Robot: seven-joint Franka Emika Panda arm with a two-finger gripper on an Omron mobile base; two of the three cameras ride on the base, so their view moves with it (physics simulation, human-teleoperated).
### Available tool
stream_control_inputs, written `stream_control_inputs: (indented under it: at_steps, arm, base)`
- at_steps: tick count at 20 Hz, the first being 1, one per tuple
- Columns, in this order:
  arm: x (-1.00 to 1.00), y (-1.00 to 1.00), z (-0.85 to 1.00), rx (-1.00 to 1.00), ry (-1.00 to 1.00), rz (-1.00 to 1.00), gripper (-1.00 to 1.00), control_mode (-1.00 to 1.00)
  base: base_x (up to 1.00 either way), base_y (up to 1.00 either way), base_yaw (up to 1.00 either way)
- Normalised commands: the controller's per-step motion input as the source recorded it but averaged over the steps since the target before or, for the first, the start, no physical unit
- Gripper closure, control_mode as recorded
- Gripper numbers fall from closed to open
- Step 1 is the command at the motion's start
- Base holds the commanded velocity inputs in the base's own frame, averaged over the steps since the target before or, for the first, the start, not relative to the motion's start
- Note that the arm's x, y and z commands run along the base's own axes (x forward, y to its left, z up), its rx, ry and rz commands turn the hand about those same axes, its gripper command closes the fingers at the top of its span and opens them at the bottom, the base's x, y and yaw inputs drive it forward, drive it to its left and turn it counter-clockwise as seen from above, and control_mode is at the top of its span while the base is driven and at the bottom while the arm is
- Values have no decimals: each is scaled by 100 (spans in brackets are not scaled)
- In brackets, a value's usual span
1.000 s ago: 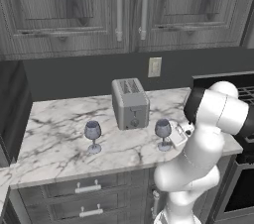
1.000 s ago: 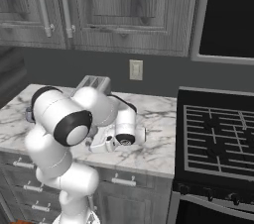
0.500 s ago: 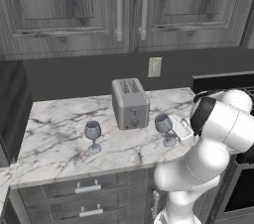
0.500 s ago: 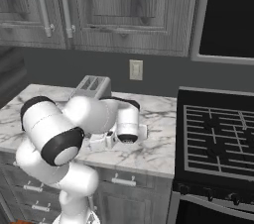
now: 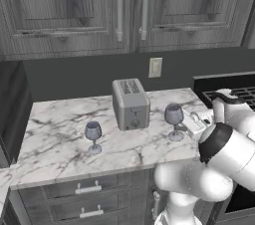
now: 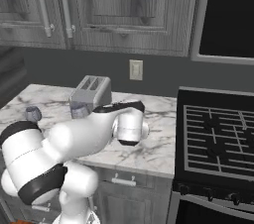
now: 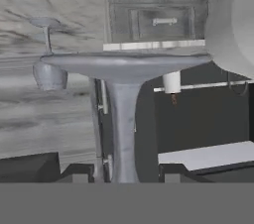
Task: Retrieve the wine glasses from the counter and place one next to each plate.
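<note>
Gripper [image 7: 123, 178] has narrowed from wide open onto the stem of the right wine glass [image 5: 174, 121], fingers either side of the stem in the hand view, upside down there with the foot spread above. That glass now appears raised slightly off the tabletop [image 5: 64, 124] beside the toaster [image 5: 131, 103]. Judgement: first glass secured, carry to a plate is next; second glass [image 5: 93, 137] stands untouched on the left.
</note>
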Motion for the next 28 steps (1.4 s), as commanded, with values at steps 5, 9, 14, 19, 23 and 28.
stream_control_inputs:
  at_steps: [5, 9, 14, 19, 23, 28]
  arm:
    - [-55, 0, 74, 2, -1, 0, 100, -100]
    - [-49, 0, 54, 2, 0, 0, 100, -100]
    - [-67, -3, 42, 1, 0, 0, 100, -100]
    - [-63, -20, 31, 5, 0, 0, 100, -100]
    - [-59, -26, 25, 9, 0, 0, 100, -100]
    - [-35, -16, 16, 3, 0, -2, 100, 100]
  base:
    - [0, 0, 0]
    - [0, 0, 0]
    - [0, 0, 0]
    - [0, 0, 0]
    - [0, 0, 0]
    - [-21, -15, -4]
